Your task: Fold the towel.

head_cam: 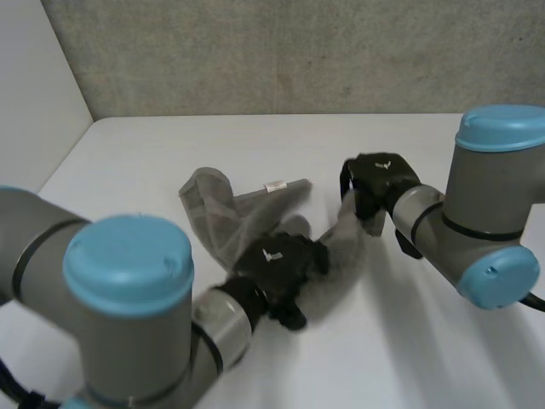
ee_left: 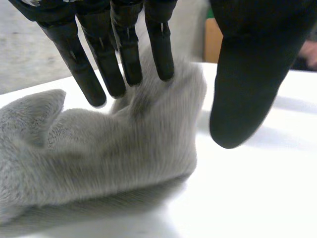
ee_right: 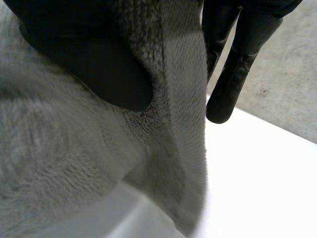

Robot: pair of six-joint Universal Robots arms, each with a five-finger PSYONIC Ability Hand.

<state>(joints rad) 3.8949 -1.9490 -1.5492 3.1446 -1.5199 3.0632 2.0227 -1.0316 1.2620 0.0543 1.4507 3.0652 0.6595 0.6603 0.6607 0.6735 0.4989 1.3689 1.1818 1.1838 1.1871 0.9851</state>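
A grey towel lies crumpled in the middle of the white table, a small white label on its far side. My left hand is moving over the towel's near middle. In the left wrist view its fingers are straight, their tips at the towel, and the thumb stands apart over bare table. My right hand is at the towel's right end. In the right wrist view its thumb presses the towel and an edge of cloth runs up between thumb and fingers.
Bare white table stretches to the right of and in front of the towel. A grey wall closes the back and a white wall the left. The left forearm reaches in from the near left, the right one from the right side.
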